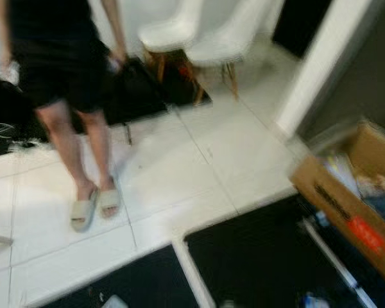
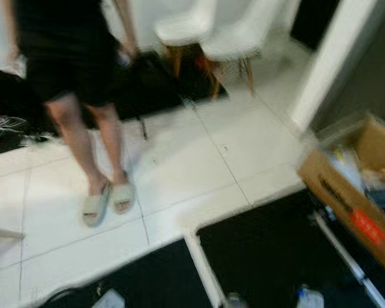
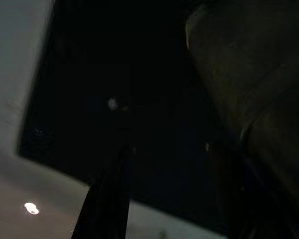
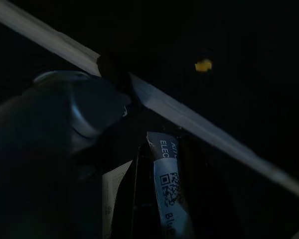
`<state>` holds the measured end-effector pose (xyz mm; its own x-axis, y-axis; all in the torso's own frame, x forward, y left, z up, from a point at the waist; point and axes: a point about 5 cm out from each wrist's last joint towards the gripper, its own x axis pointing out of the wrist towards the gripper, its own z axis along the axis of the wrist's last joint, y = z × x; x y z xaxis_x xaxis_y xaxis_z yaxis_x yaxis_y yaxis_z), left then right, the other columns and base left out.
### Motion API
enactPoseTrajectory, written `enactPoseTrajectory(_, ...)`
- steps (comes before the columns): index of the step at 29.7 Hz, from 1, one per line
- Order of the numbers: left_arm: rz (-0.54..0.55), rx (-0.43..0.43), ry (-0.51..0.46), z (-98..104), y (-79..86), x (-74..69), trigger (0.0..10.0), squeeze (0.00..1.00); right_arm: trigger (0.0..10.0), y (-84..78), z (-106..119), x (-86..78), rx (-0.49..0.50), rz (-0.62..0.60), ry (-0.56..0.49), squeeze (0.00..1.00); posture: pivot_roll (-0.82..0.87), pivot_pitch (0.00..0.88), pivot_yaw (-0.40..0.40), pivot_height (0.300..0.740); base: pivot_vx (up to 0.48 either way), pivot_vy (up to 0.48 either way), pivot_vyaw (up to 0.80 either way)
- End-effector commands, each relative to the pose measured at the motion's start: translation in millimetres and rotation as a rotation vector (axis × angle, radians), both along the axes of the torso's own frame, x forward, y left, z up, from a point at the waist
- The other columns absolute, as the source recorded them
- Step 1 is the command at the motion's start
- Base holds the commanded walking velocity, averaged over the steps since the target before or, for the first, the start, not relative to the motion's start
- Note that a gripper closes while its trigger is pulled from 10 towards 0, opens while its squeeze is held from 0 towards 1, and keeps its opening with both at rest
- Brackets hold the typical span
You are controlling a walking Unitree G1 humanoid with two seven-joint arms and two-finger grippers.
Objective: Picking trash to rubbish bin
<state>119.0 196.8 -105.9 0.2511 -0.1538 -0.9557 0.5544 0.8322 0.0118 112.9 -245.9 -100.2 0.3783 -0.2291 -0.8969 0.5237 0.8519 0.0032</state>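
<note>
White floor tiles (image 1: 179,167) span the blurred head views, with black mats (image 1: 256,256) nearest the robot. Beyond the mats a person (image 1: 64,77) stands in pale slippers (image 1: 93,205); two white chairs (image 1: 199,32) stand behind. Cardboard box (image 1: 356,192), beside the mats on the robot's right, holds mixed litter. Right pincer (image 4: 162,199) grips a label-printed wrapper (image 4: 167,189) above a mat. Left pincer (image 3: 109,199): finger state cannot be determined in darkness.

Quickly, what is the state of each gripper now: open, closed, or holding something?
Left gripper: too dark, cannot be told.
Right gripper: closed on a white labelled wrapper with a QR code.
</note>
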Motion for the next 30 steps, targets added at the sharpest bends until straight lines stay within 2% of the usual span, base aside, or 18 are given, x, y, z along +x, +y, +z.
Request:
enactPoseTrajectory(1, 0.000, -0.031, 0.014, -2, -7.6, -6.1, 10.0, 0.00, 10.0, -1.0, -1, -3.8, 0.001, -0.007, 0.010, 0.00, 0.05, 0.112, 0.051, 0.740, 0.000, 0.000, -0.77)
enactPoseTrajectory(9, -0.007, -0.035, 0.012, -3, -9.1, -5.7, 10.0, 0.00, 10.0, -2.3, 0, -1.6, -0.007, -0.003, -0.005, 0.00, 0.05, 0.112, 0.051, 0.740, 0.000, 0.000, -0.77)
enactPoseTrajectory(12, -0.009, -0.033, 0.012, -2, -9.0, -5.6, 10.0, 0.00, 10.0, -4.5, 3, 6.3, -0.021, 0.005, -0.035, 0.00, 0.05, 0.112, 0.051, 0.740, 0.000, 0.000, -0.77)
enactPoseTrajectory(13, -0.015, -0.028, 0.012, -2, -8.7, -5.3, 10.0, 0.00, 10.0, -7.5, 8, 17.6, -0.046, 0.030, -0.074, 0.00, 0.05, 0.114, 0.054, 0.740, 0.000, 0.000, -0.77)
enactPoseTrajectory(15, -0.016, -0.026, 0.011, -2, -8.4, -5.1, 10.0, 0.00, 10.0, -9.9, 13, 28.9, -0.059, 0.038, -0.116, 0.00, 0.05, 0.114, 0.054, 0.740, 0.000, 0.000, -0.77)
enactPoseTrajectory(16, -0.016, -0.026, 0.011, -2, -8.4, -5.1, 10.0, 0.00, 10.0, -9.9, 13, 28.9, -0.059, 0.038, -0.116, 0.00, 0.05, 0.114, 0.054, 0.740, 0.000, 0.000, -0.77)
enactPoseTrajectory(19, -0.022, -0.019, 0.007, -2, -7.8, -4.7, 10.0, 0.00, 10.0, -16.9, 33, 67.4, -0.103, 0.088, -0.253, 0.00, 0.04, 0.111, 0.055, 0.740, 0.000, 0.000, -0.78)
enactPoseTrajectory(20, -0.026, -0.014, 0.005, -2, -7.5, -4.4, 10.0, 0.00, 10.0, -17.9, 43, 84.9, -0.115, 0.116, -0.317, 0.00, 0.04, 0.109, 0.057, 0.740, 0.000, 0.000, -0.78)
enactPoseTrajectory(23, -0.032, -0.008, 0.000, -2, -6.8, -3.7, 10.0, 0.00, 10.0, -12.5, 68, 123.5, -0.103, 0.163, -0.473, 0.00, 0.04, 0.104, 0.057, 0.740, 0.000, 0.000, -0.78)
enactPoseTrajectory(24, -0.032, -0.008, 0.000, -2, -6.8, -3.7, 10.0, 0.00, 10.0, -12.5, 68, 123.5, -0.103, 0.163, -0.473, 0.00, 0.04, 0.104, 0.057, 0.740, 0.000, 0.000, -0.78)
enactPoseTrajectory(26, -0.031, 0.003, -0.009, -2, -6.0, -3.0, 10.0, 0.00, 10.0, -3.8, 85, 147.6, -0.061, 0.194, -0.590, 0.00, 0.04, 0.104, 0.057, 0.740, 0.000, 0.000, -0.79)
enactPoseTrajectory(30, 0.003, 0.021, -0.036, -1, -4.2, -1.6, 10.0, 0.00, 10.0, 12.2, 108, 176.3, 0.021, 0.230, -0.748, 0.00, 0.04, 0.099, 0.053, 0.740, 0.000, 0.000, -0.79)
